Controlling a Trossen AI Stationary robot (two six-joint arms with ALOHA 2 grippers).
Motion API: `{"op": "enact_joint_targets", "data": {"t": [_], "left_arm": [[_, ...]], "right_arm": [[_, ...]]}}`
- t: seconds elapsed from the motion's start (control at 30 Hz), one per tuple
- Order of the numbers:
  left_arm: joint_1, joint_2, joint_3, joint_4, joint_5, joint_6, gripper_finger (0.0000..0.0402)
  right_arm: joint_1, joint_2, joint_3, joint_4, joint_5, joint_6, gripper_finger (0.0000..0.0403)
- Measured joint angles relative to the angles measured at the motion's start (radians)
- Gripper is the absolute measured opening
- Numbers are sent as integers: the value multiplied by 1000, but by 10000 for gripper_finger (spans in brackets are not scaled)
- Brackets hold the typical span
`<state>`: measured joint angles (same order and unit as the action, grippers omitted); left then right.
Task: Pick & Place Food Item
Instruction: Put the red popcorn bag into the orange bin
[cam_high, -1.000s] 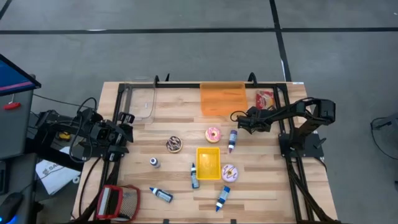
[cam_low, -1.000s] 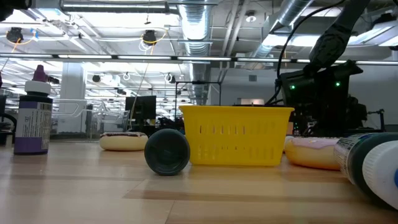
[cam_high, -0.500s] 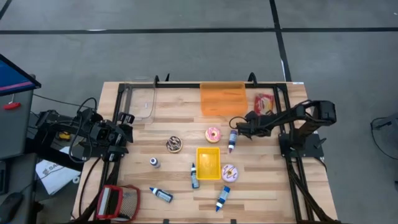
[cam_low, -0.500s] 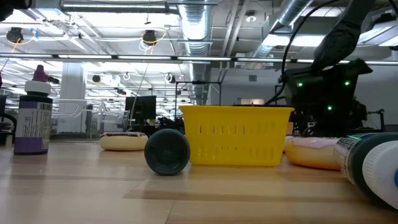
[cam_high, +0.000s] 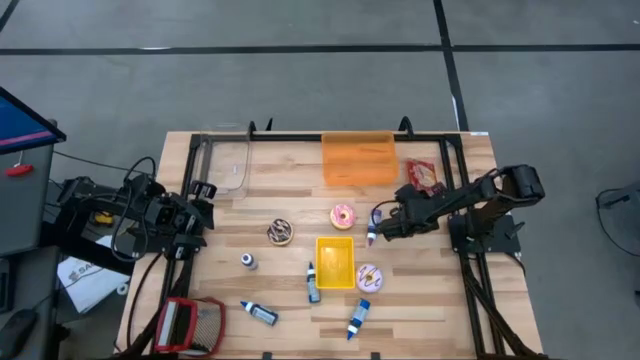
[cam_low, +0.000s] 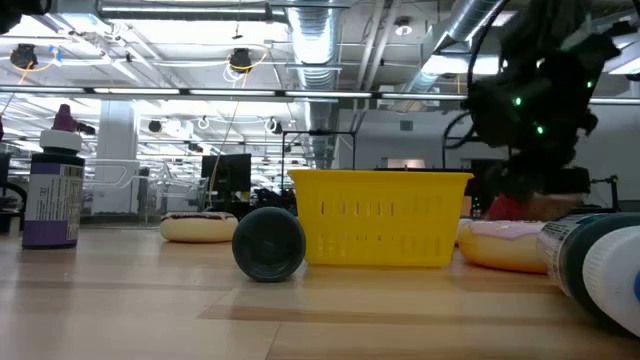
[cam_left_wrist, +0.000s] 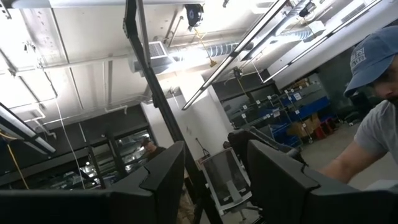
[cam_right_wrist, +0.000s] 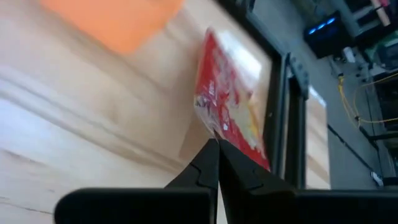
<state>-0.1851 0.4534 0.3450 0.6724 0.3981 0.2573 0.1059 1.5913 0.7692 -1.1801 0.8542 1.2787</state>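
Note:
A red snack packet (cam_high: 424, 176) lies at the far right of the table, beside the black frame rail (cam_high: 449, 175). My right gripper (cam_high: 411, 193) is shut at the packet's near corner; the wrist view shows its shut tips (cam_right_wrist: 215, 147) against the packet (cam_right_wrist: 233, 102). In the low view a strip of the red packet (cam_low: 508, 207) shows under the dark gripper (cam_low: 530, 150). My left gripper (cam_high: 200, 205) waits open at the table's left edge, pointing up into the room (cam_left_wrist: 214, 155). My right gripper pinches the packet's near corner (cam_right_wrist: 210, 127) between its two shut fingers. They slant down from the near side. That corner is raised, with a shadow on the wood beneath it. Whether the far end rests on the table I cannot tell.
An orange container (cam_high: 358, 160) stands left of the packet. A pink donut (cam_high: 343, 215), a purple bottle (cam_high: 372, 236), a yellow basket (cam_high: 335, 262), a sprinkled donut (cam_high: 369, 276) and a chocolate donut (cam_high: 280, 232) fill the middle. A person (cam_left_wrist: 373, 124) is off to the side of the table, in the left wrist view.
My right arm has swung toward the table's near edge and risen, and its wrist has turned. The red packet has come a little toward the near edge with it and now shows under the gripper in the low view.

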Motion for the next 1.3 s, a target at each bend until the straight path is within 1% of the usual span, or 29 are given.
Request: {"op": "enact_joint_targets", "data": {"t": [0.2, 0.33, 0.4, 0.57, 0.73, 0.8, 0.9, 1.13, 1.3], "left_arm": [[0, 0, 0, 0, 0, -3, 171], [0, 0, 0, -3, 11, -4, 171], [0, 0, 0, -3, 16, -4, 171], [0, 0, 0, -3, 19, -12, 171], [-17, 7, 0, -3, 19, -19, 171], [-26, 7, 0, -4, 19, -11, 171], [-28, 6, 0, -2, 19, -5, 171], [-28, 6, 0, -2, 19, -5, 171], [-28, 7, 0, -3, 19, -7, 171]], "right_arm": [[-10, 0, 117, -177, 71, 87, 0], [-48, 0, 185, -336, 126, 186, 0], [-78, 0, 207, -388, 143, 216, 0], [-194, -17, 218, -376, 157, 134, 0], [-278, -59, 217, -390, 208, 126, 0], [-297, -86, 221, -378, 235, 123, 0], [-307, -121, 249, -338, 277, 63, 0], [-343, -169, 365, -334, 376, -41, 0], [-376, -173, 456, -326, 432, -132, 0]]}}
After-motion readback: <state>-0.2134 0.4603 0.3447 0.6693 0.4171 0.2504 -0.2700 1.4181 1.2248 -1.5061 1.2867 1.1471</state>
